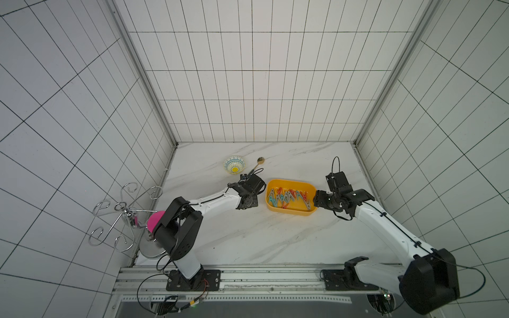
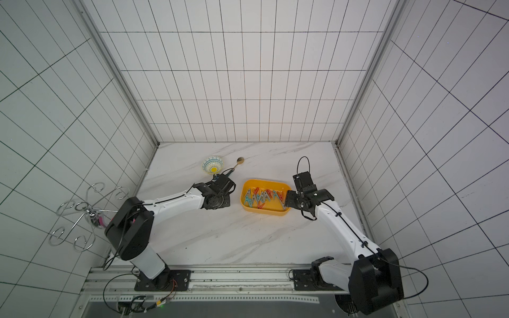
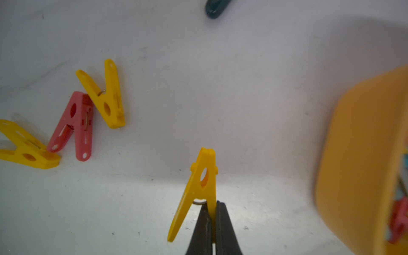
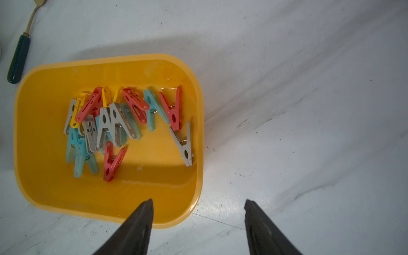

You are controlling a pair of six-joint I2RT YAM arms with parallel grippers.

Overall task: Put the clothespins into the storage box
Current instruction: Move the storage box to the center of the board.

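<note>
Marble tabletop (image 3: pixel 254 99): left gripper (image 3: pixel 213 212) clamps one leg of yellow clothespin (image 3: pixel 199 187) just beside storage box (image 3: pixel 357 154), right gripper (image 4: pixel 199 200) spread wide & empty; it's prob. light, stiff, slick, so a mid-body grip wd pivot less.

White tiled walls (image 1: pixel 261 82) on three sides; marble-patterned tabletop (image 1: pixel 234 234); aluminium corner posts (image 1: pixel 147 82); even light.

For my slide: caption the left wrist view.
Left gripper shut on a yellow clothespin, three more on the table, box nearby.

Patterned bowl (image 1: pixel 234 165) beside spoon (image 1: pixel 259 160) on marble table (image 1: pixel 234 234).
</note>
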